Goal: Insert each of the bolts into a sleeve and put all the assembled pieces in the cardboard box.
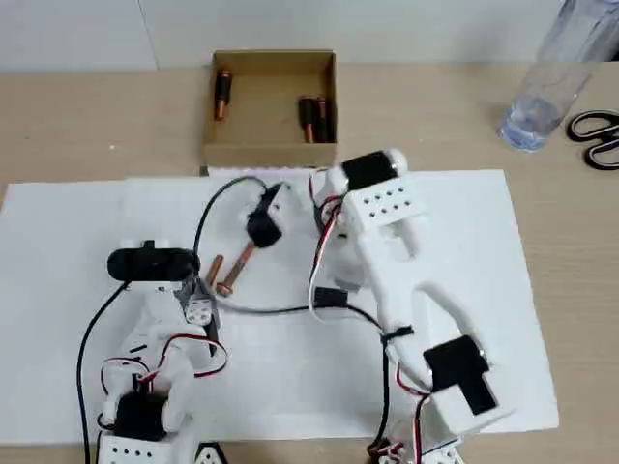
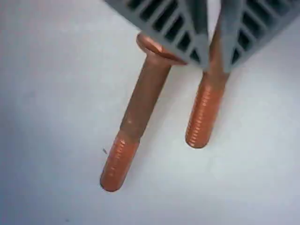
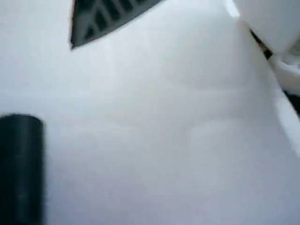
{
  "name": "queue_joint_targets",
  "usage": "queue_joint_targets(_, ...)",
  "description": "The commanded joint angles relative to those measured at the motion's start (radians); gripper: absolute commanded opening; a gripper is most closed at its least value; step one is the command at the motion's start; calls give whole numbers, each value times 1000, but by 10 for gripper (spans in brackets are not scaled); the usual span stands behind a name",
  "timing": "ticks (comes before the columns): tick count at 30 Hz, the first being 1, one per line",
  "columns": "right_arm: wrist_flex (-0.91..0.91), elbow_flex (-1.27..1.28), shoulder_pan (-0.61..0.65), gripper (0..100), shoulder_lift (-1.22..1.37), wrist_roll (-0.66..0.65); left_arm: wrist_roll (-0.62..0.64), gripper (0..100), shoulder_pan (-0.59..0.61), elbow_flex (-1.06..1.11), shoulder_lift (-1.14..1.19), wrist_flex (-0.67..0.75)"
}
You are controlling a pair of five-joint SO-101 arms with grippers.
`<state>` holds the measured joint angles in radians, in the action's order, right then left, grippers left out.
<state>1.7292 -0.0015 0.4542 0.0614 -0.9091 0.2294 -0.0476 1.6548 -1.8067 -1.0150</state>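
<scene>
On the white paper sheet (image 1: 464, 251) that covers the wooden table (image 1: 77, 126), two copper bolts lie side by side, just beyond the left arm. The left gripper (image 2: 213, 63) is clenched on the held bolt (image 2: 204, 108). Its grey fingers (image 2: 164, 21) close on the smooth shank from both sides, and the threaded end sticks out past the tips, down against the paper. The loose bolt (image 2: 138, 108) lies just beside it and apart from it. Its flat head sits under one finger and its threaded end points away from the gripper. The two bolts spread slightly apart towards their threads.

In the high view the right gripper (image 1: 263, 227) sits low over the paper off to the right of the bolts, in front of the cardboard box's right corner. Whether it is released or clenched I cannot tell. Its wrist view shows a black cylinder (image 3: 21, 168) at the frame's edge over the white paper — too blurred to say more than that it looks like a sleeve.

The box stands at the far edge of the sheet. It holds assembled pieces (image 1: 222, 94) — one lies by one wall and a pair by the opposite wall. A clear plastic bottle (image 1: 551, 77) and scissors (image 1: 595, 135) rest on the bare table at the far right.
</scene>
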Motion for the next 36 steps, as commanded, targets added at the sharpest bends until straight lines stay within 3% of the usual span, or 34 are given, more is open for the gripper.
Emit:
queue_joint_targets(1,-21,48,50,135,-56,-17,9,6,-5,-8,-11,14)
queue_joint_targets(16,-239,203,71,134,-54,11,29,6,43,-7,-11,15)
queue_joint_targets(21,-234,203,71,134,-58,11,48,6,126,-12,-11,-9)
queue_joint_targets(36,-312,236,38,133,-54,-6,25,6,123,-28,-11,-61)
